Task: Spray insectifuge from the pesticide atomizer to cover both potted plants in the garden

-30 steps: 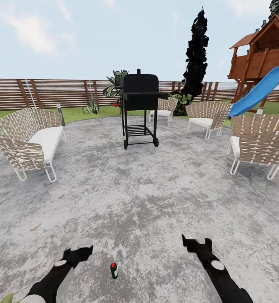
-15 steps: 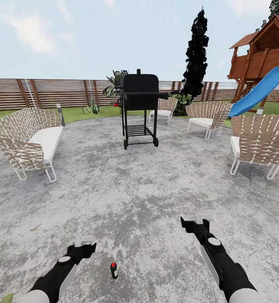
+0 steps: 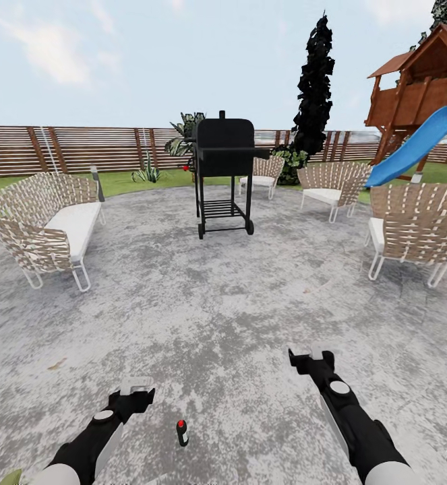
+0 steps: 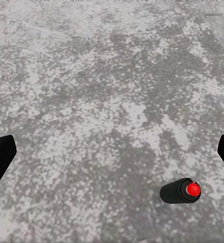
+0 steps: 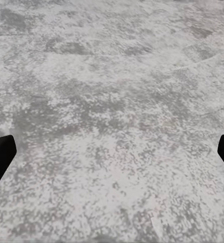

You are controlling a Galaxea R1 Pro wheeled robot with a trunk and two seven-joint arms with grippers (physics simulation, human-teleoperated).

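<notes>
The pesticide atomizer (image 3: 182,433), a small dark bottle with a red spot on top, stands on the grey paved patio (image 3: 216,316) near the bottom of the head view, between my two arms. In the left wrist view the atomizer (image 4: 180,191) sits below and to one side of the open fingers (image 4: 0,154). My left gripper (image 3: 135,388) hovers open just left of the bottle, not touching it. My right gripper (image 3: 309,354) is open over bare paving, further right and ahead. A few green leaf tips (image 3: 1,477) poke in at the bottom left corner; their pot is hidden.
A black grill (image 3: 224,172) stands mid-patio ahead. A woven sofa (image 3: 44,225) is at the left, and woven chairs (image 3: 415,229) are at the right and back. Beyond lie lawn, a slat fence (image 3: 81,148), a dark tree and a wooden playhouse with a blue slide (image 3: 415,145).
Both arms have reached a little further forward, the right one more. The atomizer has not moved.
</notes>
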